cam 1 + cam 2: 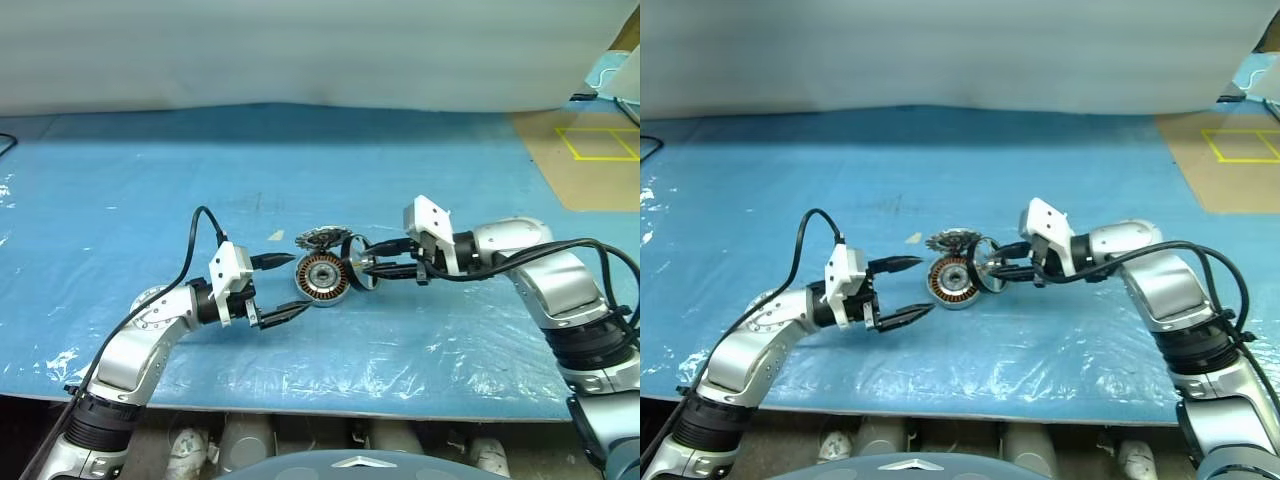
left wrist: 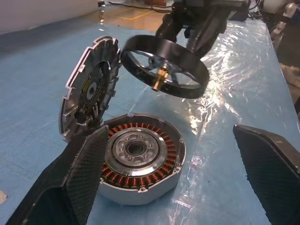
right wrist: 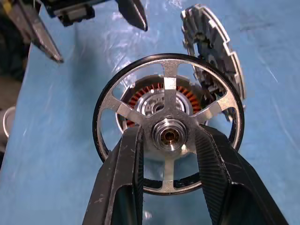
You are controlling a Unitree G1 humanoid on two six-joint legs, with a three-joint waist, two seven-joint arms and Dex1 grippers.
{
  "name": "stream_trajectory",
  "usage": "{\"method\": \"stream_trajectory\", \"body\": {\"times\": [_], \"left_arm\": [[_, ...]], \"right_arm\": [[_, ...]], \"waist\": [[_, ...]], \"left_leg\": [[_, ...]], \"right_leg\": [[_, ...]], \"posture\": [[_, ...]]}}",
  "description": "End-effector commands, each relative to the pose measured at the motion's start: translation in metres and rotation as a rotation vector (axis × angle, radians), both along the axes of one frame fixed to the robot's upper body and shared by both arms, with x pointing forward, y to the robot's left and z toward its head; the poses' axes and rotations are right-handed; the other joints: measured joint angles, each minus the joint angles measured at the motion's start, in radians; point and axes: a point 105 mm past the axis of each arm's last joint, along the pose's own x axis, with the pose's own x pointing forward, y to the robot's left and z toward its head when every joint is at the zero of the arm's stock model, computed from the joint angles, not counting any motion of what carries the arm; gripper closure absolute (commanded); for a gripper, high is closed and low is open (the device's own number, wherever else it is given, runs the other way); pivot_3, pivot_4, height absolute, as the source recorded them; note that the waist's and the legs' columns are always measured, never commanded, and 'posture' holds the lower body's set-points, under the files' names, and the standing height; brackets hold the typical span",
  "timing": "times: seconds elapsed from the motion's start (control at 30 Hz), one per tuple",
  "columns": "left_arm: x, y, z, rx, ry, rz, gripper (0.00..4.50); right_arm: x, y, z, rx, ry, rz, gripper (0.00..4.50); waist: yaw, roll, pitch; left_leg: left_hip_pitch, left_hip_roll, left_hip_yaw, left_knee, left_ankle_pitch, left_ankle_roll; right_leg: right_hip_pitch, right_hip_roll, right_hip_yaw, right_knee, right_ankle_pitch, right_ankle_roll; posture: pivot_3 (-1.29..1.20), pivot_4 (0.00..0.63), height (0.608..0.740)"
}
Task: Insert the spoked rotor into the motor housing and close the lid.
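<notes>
The motor housing [image 1: 322,276] lies flat on the blue table, its copper windings [image 2: 140,180] ringing a silver centre. Behind it the lid [image 1: 322,238] stands on edge, leaning against the housing with its finned side towards it. My right gripper [image 1: 366,265] is shut on the spoked rotor [image 3: 169,89], its fingers [image 3: 123,178] pinching either side of the hub. The rotor hangs tilted just above and to the right of the housing, not touching it. My left gripper [image 1: 291,287] stands open just left of the housing, with one finger [image 2: 70,187] by its rim and nothing held.
The table is covered in blue plastic sheet [image 1: 420,340] with its front edge [image 1: 300,405] near me. A small pale scrap [image 1: 275,236] lies left of the lid. Brown flooring with yellow tape [image 1: 600,145] lies at the far right, and a pale wall [image 1: 300,50] runs behind.
</notes>
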Motion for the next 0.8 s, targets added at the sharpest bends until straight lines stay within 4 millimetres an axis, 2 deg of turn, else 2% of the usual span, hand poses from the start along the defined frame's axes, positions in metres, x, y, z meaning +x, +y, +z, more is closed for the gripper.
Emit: {"method": "stream_trajectory", "body": {"times": [0.03,0.33,0.5,0.67,0.8], "left_arm": [[-0.001,0.006,0.003,0.013,-0.036,0.011,0.0],[0.0,0.021,0.006,0.028,-0.04,0.021,0.0],[0.0,0.017,0.006,0.035,-0.044,0.02,0.0],[-0.001,0.013,0.005,0.036,-0.042,0.011,0.0],[0.0,0.012,0.006,0.037,-0.046,0.006,0.0]], "right_arm": [[0.005,0.011,0.008,0.039,-0.035,-0.005,3.26],[0.001,0.021,-0.005,0.052,0.015,0.017,3.26],[0.002,0.025,-0.007,0.058,0.028,0.022,3.26],[0.001,0.027,-0.02,0.03,0.047,0.027,3.26],[0.001,0.031,-0.019,0.031,0.042,0.041,3.26]], "waist": [[0.0,0.0,0.0],[0.0,0.0,0.0],[0.0,0.0,0.0],[0.0,0.0,0.0],[0.0,0.0,0.0]], "left_leg": [[0.0,0.0,0.0,0.0,0.0,0.0],[-0.001,0.0,0.0,0.0,0.0,0.0],[-0.001,0.0,0.0,0.0,0.0,0.0],[-0.001,0.0,0.0,0.0,0.0,0.0],[-0.001,0.0,0.0,0.0,0.0,0.0]], "right_leg": [[0.0,0.0,0.0,0.0,0.0,0.0],[-0.001,0.0,0.0,0.0,0.0,0.0],[-0.001,0.0,0.0,0.0,0.0,0.0],[-0.001,0.0,0.0,0.0,0.0,0.0],[-0.001,0.0,0.0,0.0,0.0,0.0]], "posture": [[0.0,0.15,0.74],[0.0,0.15,0.74],[0.0,0.15,0.74],[0.0,0.15,0.74],[0.0,0.15,0.74]]}}
